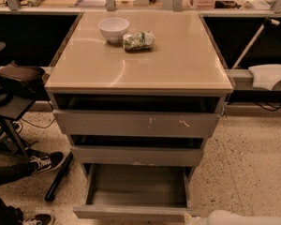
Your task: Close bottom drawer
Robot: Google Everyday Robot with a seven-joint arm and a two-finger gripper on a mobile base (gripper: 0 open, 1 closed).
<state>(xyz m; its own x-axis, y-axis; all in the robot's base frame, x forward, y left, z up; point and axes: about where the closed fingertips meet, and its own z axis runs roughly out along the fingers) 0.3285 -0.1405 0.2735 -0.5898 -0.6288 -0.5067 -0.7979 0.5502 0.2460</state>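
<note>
The bottom drawer is the narrowest of three grey drawers and stands pulled far out. Its plain front panel is near the lower edge of the view and its flat floor is bare. My gripper shows as a white tip at the bottom edge, touching or just beside the right end of that front panel. The white arm runs off to the right behind it.
The mid drawer and the scratched top drawer are each slightly open. A white bowl and a green packet sit on the tan top. A person's feet and chair legs are at left. Speckled floor lies at right.
</note>
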